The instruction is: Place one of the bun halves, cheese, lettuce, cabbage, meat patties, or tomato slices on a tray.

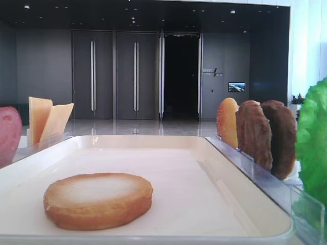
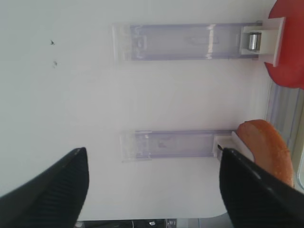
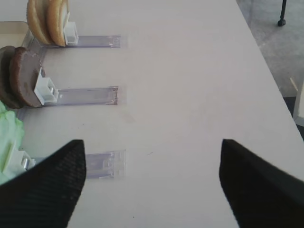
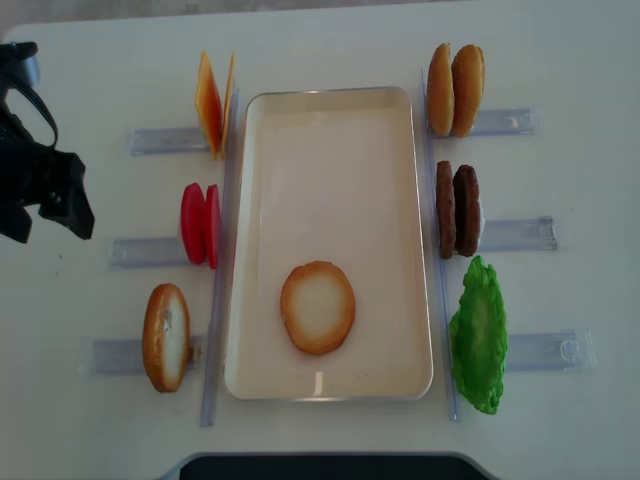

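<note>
With a bun half (image 4: 318, 307) laid flat on the tray (image 4: 330, 105), the wide-open left gripper (image 2: 152, 190) should be kept clear at the frame's left edge.

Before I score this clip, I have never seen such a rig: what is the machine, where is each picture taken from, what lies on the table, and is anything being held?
It is a two-armed robot at a white table. One picture looks straight down, one sits low at the table's edge, and two come from cameras on the wrists.

In the middle lies a large cream-white tray with one round golden-brown bun half lying flat in it. Food stands in clear plastic holders beside it: on one side thin yellow-orange cheese slices, red tomato slices and another bun half; on the other two more bun halves, two dark brown meat patties and frilly green lettuce.

The left tool and the right tool both show black fingers wide apart over bare table. Nothing is held.
</note>
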Controlling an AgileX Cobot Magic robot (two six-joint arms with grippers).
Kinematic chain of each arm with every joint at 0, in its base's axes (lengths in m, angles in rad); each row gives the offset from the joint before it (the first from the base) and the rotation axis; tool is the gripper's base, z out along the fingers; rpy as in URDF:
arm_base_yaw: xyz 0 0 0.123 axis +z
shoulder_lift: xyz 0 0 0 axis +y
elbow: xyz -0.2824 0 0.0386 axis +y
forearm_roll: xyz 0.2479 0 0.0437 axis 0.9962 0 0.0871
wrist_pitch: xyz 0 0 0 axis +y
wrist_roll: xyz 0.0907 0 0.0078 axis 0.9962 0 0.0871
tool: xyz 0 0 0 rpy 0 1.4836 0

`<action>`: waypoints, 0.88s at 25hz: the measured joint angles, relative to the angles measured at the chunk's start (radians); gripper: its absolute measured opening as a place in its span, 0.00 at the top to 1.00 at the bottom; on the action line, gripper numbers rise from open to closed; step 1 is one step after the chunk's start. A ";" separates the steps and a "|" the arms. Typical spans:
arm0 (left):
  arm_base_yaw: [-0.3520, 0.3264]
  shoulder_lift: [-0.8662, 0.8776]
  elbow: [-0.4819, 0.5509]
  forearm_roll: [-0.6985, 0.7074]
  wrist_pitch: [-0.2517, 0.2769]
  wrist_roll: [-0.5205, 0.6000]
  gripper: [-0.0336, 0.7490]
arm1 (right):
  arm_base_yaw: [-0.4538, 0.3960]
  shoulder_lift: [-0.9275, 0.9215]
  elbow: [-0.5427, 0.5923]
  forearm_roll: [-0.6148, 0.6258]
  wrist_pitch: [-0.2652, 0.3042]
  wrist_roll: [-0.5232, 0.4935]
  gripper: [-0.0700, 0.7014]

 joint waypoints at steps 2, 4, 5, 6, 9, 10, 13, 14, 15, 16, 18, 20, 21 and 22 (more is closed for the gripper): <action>0.000 0.000 0.000 0.000 0.000 0.001 0.11 | 0.000 0.000 0.000 0.000 0.000 0.000 0.16; 0.000 -0.002 0.000 -0.002 0.000 0.005 0.11 | 0.000 0.000 0.000 0.000 0.000 0.000 0.16; 0.000 -0.005 0.000 -0.009 0.000 0.009 0.11 | 0.000 0.000 0.000 0.000 0.000 0.000 0.16; 0.000 -0.011 0.000 -0.009 0.000 0.014 0.11 | 0.000 0.000 0.000 0.000 0.000 0.000 0.16; 0.000 -0.058 0.000 -0.022 -0.016 0.037 0.11 | 0.000 0.000 0.000 0.000 0.000 0.000 0.16; 0.000 -0.083 0.000 -0.030 -0.025 0.046 0.11 | 0.000 0.000 0.000 0.000 0.000 0.000 0.16; 0.000 -0.176 0.000 -0.040 -0.029 0.058 0.14 | 0.000 0.000 0.000 0.000 0.000 0.000 0.16; 0.000 -0.214 0.000 -0.041 -0.029 0.060 0.15 | 0.000 0.000 0.000 0.000 0.000 0.000 0.16; 0.000 -0.253 0.000 -0.042 -0.029 0.061 0.15 | 0.000 0.000 0.000 0.000 0.000 0.000 0.16; 0.000 -0.286 0.000 -0.042 -0.029 0.064 0.16 | 0.000 0.000 0.000 0.000 0.000 0.000 0.16; 0.000 -0.369 0.000 -0.042 -0.028 0.076 0.16 | 0.000 0.000 0.000 0.000 0.000 0.000 0.16; 0.000 -0.446 0.000 -0.046 -0.027 0.094 0.16 | 0.000 0.000 0.000 0.000 0.000 0.000 0.16; 0.000 -0.486 0.000 -0.049 -0.026 0.101 0.16 | 0.000 0.000 0.000 0.000 0.000 0.000 0.16; 0.000 -0.527 0.000 -0.051 -0.025 0.106 0.16 | 0.000 0.000 0.000 0.000 0.000 0.000 0.16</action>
